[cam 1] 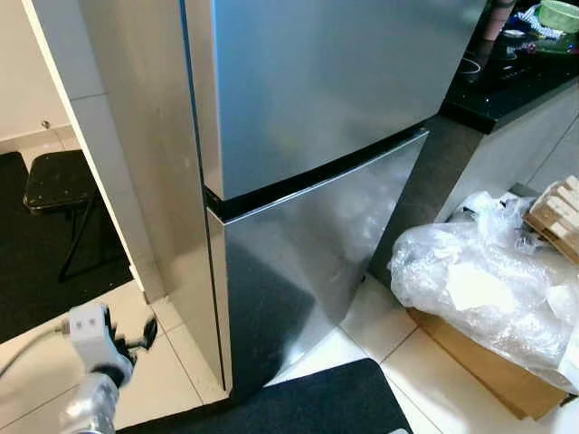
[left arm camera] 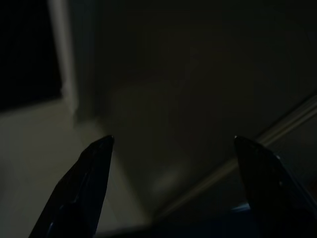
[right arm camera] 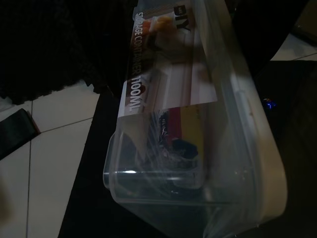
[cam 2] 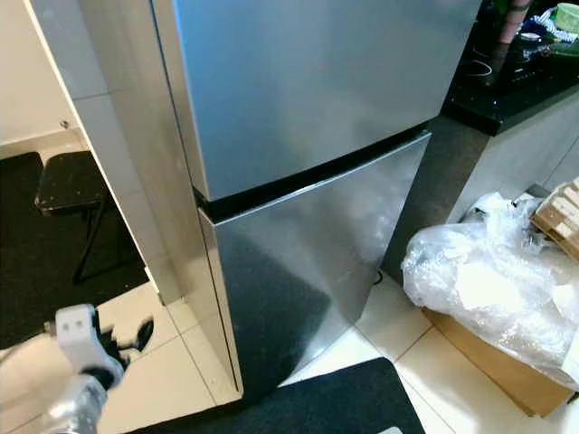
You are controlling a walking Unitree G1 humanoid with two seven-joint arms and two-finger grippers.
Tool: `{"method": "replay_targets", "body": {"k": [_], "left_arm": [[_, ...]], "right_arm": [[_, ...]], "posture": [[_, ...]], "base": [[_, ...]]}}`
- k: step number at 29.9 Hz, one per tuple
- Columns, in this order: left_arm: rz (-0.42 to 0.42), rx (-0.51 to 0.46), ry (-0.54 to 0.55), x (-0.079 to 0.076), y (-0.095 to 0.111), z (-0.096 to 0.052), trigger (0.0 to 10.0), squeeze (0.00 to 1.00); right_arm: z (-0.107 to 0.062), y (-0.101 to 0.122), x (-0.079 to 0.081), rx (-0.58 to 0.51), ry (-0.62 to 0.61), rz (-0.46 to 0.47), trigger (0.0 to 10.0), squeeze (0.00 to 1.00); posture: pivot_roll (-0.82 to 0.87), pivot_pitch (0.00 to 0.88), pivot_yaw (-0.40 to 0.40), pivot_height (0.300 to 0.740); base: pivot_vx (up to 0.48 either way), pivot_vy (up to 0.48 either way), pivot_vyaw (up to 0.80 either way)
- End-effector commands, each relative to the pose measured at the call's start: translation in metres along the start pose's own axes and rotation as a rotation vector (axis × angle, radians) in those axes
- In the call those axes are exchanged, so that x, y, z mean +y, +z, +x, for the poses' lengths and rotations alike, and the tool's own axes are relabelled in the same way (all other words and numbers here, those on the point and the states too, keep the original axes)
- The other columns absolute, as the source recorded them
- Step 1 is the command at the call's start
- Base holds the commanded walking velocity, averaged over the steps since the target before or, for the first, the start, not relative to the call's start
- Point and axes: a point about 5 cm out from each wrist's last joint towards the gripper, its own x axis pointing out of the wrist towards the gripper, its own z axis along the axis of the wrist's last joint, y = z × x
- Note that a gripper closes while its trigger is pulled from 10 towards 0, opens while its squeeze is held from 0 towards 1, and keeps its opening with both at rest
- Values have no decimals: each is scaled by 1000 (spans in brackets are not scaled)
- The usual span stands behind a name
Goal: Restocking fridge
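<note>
Two closed doors of the fridge are seen from the head, with the left gripper held low beside it. Its fingers are shown spread apart. A storage container is seen close at the right wrist; whether it is gripped cannot be told.

The fridge is running off the top edge of both eye views, so its full height is not showing. The worktop and the things on it are being cropped at the upper right corner and are too small to name. The left wrist view is staying very dark. The storage container is hiding the right pincer's fingers.
</note>
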Motion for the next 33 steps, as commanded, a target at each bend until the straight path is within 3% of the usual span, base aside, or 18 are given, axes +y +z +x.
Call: {"method": "replay_targets", "body": {"k": [1, 2, 5, 6, 9, 10, 14, 15, 21, 24, 28, 33], "left_arm": [[12, -68, -93, 1, 20, 5, 10000, 1000], [21, -180, -271, -10, 52, 10, 10000, 1000], [26, -223, -343, -16, 64, 10, 10000, 1000], [51, -301, -479, -27, 90, 8, 10000, 1000], [62, -320, -529, -31, 100, 7, 10000, 1000], [66, -374, -621, -41, 121, 6, 10000, 1000], [83, -387, -702, -50, 131, 4, 10000, 1000], [90, -379, -760, -56, 133, 2, 10000, 0], [129, -290, -922, -79, 128, 1, 10000, 0], [133, -256, -945, -87, 123, 3, 10000, 0], [157, -230, -950, -97, 117, 9, 10000, 0], [146, -271, -884, -106, 119, 22, 10000, 0]], "right_arm": [[-1, -2, -6, 1, -11, 0, 10000, 0], [-2, -3, -9, 2, -15, 3, 10000, 0], [-2, -4, -10, 2, -16, 5, 10000, 0], [-2, -6, -11, 4, -18, 8, 10000, 0], [-3, -7, -12, 6, -18, 10, 10000, 0], [-3, -9, -12, 11, -13, 10, 10000, 0], [-2, -9, -11, 14, -8, 9, 10000, 0], [-2, -9, -10, 13, -5, 11, 10000, 0], [-2, -2, -9, 3, -2, 17, 10000, 0], [-2, 1, -9, -4, -1, 20, 10000, 0], [-2, 4, -8, -8, 0, 20, 10000, 0], [-2, 6, -9, -15, 0, 24, 10000, 0]], "posture": [[-7, 0, -63, 740], [-7, 0, -61, 740], [-7, 0, -61, 740], [-11, 0, -57, 740], [-10, 0, -58, 740], [-12, 0, -60, 740], [-16, 0, -57, 740], [-19, 0, -54, 740], [-26, 0, -43, 740], [-27, 0, -43, 740], [-27, 0, -42, 740], [-33, 0, -40, 740]], "base": [[0, 0, 0], [0, 0, 0], [0, 0, 0], [0, 0, 0], [0, 0, 0], [0, 0, 0], [0, 0, 0], [0, 0, 0], [0, 0, 0], [0, 0, 0], [0, 0, 0], [0, 0, 0]]}}
